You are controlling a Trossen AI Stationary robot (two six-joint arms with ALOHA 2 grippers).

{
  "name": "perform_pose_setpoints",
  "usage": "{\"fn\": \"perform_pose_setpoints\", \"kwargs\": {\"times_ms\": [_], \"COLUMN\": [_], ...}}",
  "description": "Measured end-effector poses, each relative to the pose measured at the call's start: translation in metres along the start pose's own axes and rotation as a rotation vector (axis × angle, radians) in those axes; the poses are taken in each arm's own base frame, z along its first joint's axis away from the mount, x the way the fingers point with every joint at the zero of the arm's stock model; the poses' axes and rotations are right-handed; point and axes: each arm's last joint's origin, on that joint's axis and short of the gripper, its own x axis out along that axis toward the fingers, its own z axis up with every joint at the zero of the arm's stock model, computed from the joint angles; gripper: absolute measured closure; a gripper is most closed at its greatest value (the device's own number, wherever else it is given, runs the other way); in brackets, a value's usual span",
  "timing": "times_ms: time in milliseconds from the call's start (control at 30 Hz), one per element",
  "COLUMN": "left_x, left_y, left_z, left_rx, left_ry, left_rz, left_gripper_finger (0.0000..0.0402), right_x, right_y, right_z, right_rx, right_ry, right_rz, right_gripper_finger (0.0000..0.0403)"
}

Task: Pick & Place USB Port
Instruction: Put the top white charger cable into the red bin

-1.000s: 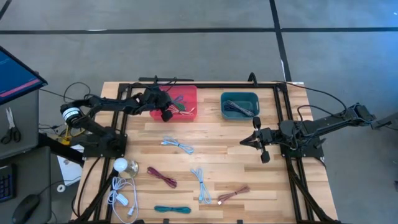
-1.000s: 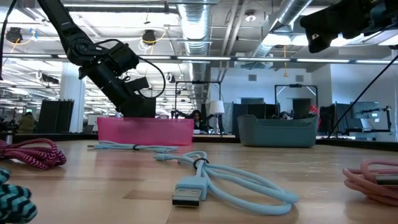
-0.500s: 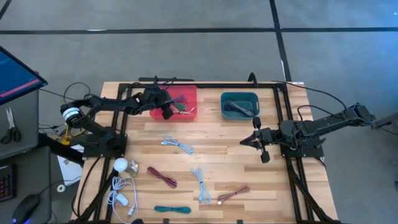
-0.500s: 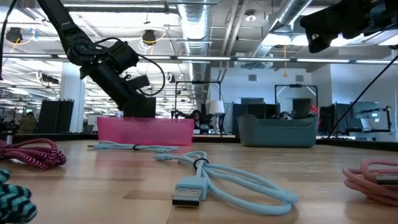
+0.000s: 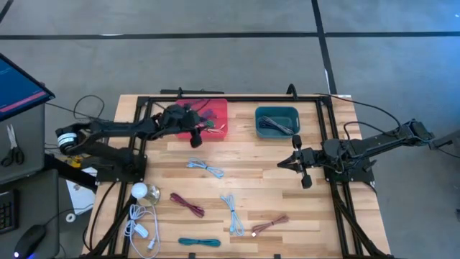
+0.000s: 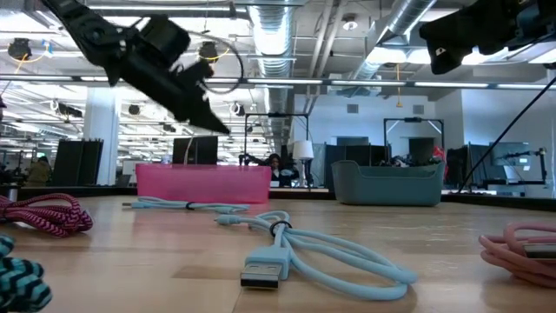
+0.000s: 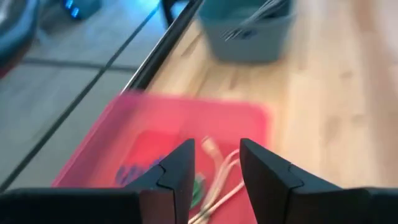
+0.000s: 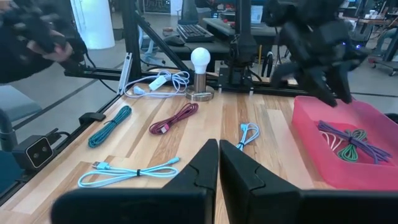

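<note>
My left gripper (image 5: 195,136) hangs open above the near left corner of the pink bin (image 5: 213,115), with nothing between its fingers (image 7: 217,163). The low view shows it (image 6: 211,122) raised above the bin's rim and slanting down. Bundled cables (image 7: 211,186) lie on the floor of the pink bin, among them green, purple and pale pink ones (image 8: 346,142). Several USB cables lie loose on the table: two light blue (image 5: 205,167) (image 5: 231,214), a maroon (image 5: 187,204), a pink (image 5: 269,225) and a teal one (image 5: 199,242). My right gripper (image 5: 294,162) waits shut at mid right.
A teal bin (image 5: 277,121) holding dark cables stands right of the pink bin at the far edge. A lamp with a bulb (image 5: 140,191) and a white cable (image 5: 141,226) sit at the near left corner. Black frame rails (image 5: 237,97) border the table.
My left gripper has risen out of the pink bin and tipped from pointing steeply down toward level. Its arm still reaches over the bin. The cables stay in the bin.
</note>
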Motion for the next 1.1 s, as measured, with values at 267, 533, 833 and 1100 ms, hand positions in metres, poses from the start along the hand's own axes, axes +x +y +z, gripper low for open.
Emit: {"fn": "perform_pose_setpoints", "kwargs": {"times_ms": [267,533,833,1100], "left_x": [-0.024,-0.028,-0.02,-0.009], "left_y": [-0.037,-0.064,-0.078,-0.1], "left_z": [0.018,0.009,-0.007,-0.021], "left_rx": [0.034,-0.047,-0.16,-0.118], "left_ry": [-0.061,0.071,0.24,0.338], "left_rz": [-0.169,-0.305,-0.341,-0.416], "left_gripper_finger": [0.0274,0.0271,0.0213,0.0202], "right_x": [0.0,0.0,0.0,0.0], "right_y": [0.0,0.0,0.0,0.0], "right_z": [0.0,0.0,0.0,0.0], "right_rx": [0.0,0.0,0.0,0.0], "right_ry": [0.0,0.0,0.0,0.0], "right_rz": [0.0,0.0,0.0,0.0], "right_gripper_finger": [0.0395,0.0395,0.0395,0.0395]}}
